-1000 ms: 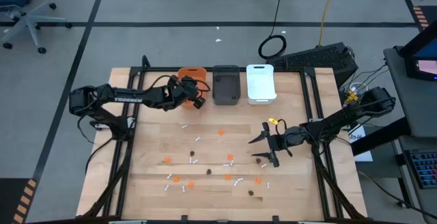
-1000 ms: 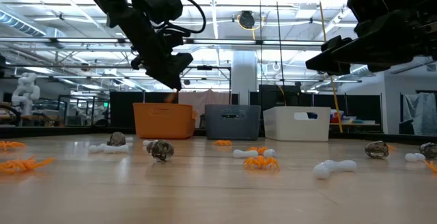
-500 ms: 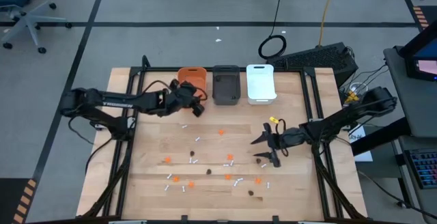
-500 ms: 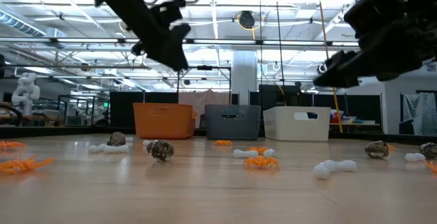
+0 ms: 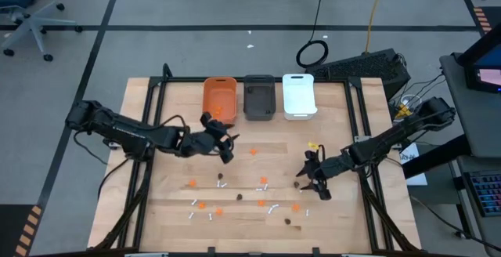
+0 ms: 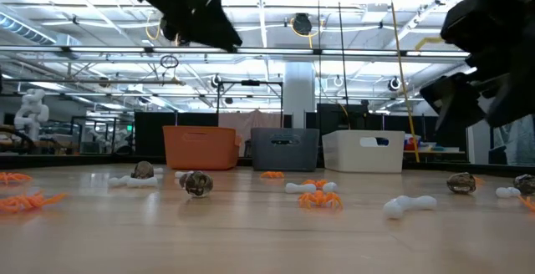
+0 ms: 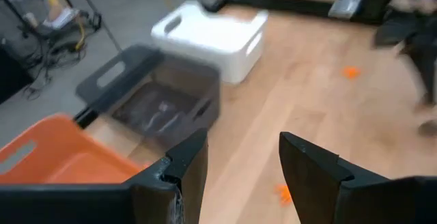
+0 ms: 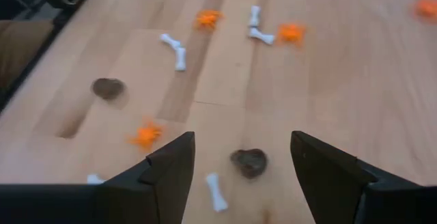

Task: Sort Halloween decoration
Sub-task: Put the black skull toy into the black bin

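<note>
The Halloween decoration lies scattered over the wooden table (image 5: 172,210): orange blobs (image 5: 253,151), dark lumps (image 5: 221,185) and small white sticks (image 5: 273,208). My left gripper (image 5: 225,147) hangs open in the air left of the table's middle, on the near side of the orange bin (image 5: 220,96), with nothing between its fingers (image 7: 184,173). My right gripper (image 5: 313,182) is open at the right, tipped down above a dark lump (image 8: 249,162), which lies on the wood between the fingers' lines. In the low view both grippers (image 6: 196,19) (image 6: 472,90) are well above the table.
Three bins stand in a row at the far edge: orange, dark grey (image 5: 259,97) and white (image 5: 298,95). A white stick (image 8: 216,192) lies close to the dark lump. Black rails run along the table's left and right sides (image 5: 368,202).
My left gripper has left the place over the orange bin and swung toward the near edge and the table's middle, rising a little. My right gripper has tipped its fingers downward and shifted slightly toward the near edge, over the dark lump.
</note>
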`<state>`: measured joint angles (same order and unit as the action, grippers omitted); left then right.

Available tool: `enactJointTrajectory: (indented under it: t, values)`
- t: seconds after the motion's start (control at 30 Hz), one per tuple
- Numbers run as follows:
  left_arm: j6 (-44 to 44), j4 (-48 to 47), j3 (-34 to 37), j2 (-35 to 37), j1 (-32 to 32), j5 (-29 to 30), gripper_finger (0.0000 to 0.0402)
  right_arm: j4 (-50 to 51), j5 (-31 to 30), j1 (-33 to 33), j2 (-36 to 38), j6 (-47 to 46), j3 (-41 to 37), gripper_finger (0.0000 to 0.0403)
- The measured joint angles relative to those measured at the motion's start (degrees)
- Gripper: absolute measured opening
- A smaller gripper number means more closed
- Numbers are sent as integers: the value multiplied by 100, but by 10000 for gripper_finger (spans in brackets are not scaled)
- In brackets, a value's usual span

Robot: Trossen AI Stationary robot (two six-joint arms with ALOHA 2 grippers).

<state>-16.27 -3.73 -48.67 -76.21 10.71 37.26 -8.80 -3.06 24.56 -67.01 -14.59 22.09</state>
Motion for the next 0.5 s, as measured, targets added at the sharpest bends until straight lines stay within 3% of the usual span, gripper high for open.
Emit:
enactJointTrajectory:
  t: [0.27, 0.5]
  values:
    - [8, 512, 4, -158, 406, 171, 180, -319, -245, 200, -632, -200, 2, 263]
    - [-281, 856, 1, -522, 620, 227, 180, -786, -303, 218, -1337, -126, 4, 258]
